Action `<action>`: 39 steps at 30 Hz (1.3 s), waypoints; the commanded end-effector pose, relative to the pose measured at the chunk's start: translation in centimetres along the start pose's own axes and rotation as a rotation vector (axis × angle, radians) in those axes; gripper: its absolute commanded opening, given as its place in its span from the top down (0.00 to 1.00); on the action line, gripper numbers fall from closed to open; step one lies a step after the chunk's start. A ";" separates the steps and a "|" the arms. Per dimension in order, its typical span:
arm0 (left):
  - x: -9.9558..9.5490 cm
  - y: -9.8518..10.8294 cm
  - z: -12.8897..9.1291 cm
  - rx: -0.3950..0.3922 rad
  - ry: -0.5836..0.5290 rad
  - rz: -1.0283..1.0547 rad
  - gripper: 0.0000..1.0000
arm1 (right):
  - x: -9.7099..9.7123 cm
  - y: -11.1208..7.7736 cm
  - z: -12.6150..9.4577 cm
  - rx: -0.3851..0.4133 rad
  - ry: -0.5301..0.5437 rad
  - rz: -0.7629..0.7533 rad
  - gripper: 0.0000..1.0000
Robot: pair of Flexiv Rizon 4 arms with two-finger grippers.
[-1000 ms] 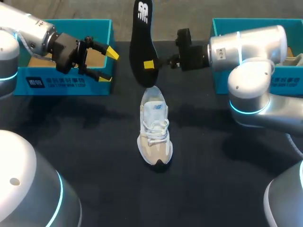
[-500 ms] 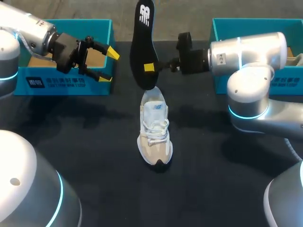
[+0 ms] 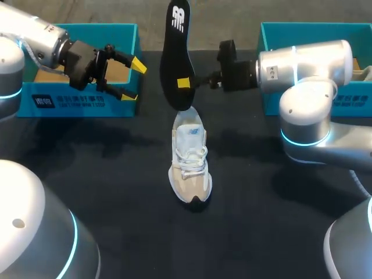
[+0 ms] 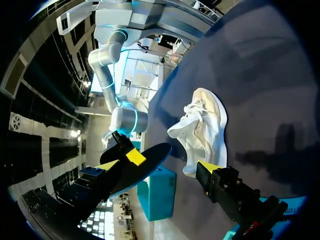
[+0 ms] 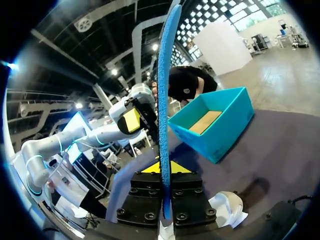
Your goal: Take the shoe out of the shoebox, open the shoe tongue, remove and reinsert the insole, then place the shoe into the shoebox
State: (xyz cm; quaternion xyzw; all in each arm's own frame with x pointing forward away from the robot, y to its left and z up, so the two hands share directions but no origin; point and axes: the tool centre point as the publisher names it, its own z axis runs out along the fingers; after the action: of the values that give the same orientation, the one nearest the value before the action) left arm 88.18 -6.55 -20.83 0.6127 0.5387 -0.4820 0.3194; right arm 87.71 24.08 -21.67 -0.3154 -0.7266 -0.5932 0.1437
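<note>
Nearest the robot, at the middle of the black table (image 3: 116, 186), the shoe (image 3: 189, 165) stands on its sole with its dark toe towards the robot and its heel away. Its white laces show on top, and nothing is touching it.

Just past the heel, the black insole (image 3: 176, 55) stands upright in the air. Its lower end shows at the back edge of the shoe's heel, though I cannot tell whether the two touch. The right gripper (image 3: 183, 82) comes in sideways from the right and is clamped on the insole's lower part, one yellow tip flat against the face I can see. From that arm's wrist the insole (image 5: 163, 125) shows edge-on, blue along its edge and pinched between both fingers. The shoe (image 5: 227, 205) lies under the gripper.

Off to the left, the left gripper (image 3: 132, 80) hangs over the table with its fingers spread wide and nothing between them. It is well apart from the insole and sits by the near corner of the left box (image 3: 81, 102). From its wrist the shoe (image 4: 202, 132) lies ahead on the table, and the insole (image 4: 150, 162) is held up to the left of it.

Farthest back are two teal boxes. The left box is open with a brown floor, and the right box (image 3: 273, 70) is partly hidden behind the right arm.
</note>
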 end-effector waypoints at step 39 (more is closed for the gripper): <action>2.8 2.3 -0.1 -0.032 0.006 -0.054 0.00 | -5.3 -2.1 -0.1 0.030 -0.009 -0.097 1.00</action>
State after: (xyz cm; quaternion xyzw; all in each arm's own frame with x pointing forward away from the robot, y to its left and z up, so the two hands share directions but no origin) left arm 89.99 -5.88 -23.30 0.5947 0.5652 -0.4776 0.3143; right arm 89.95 21.99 -25.61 -0.2859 -0.7539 -0.5804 0.1138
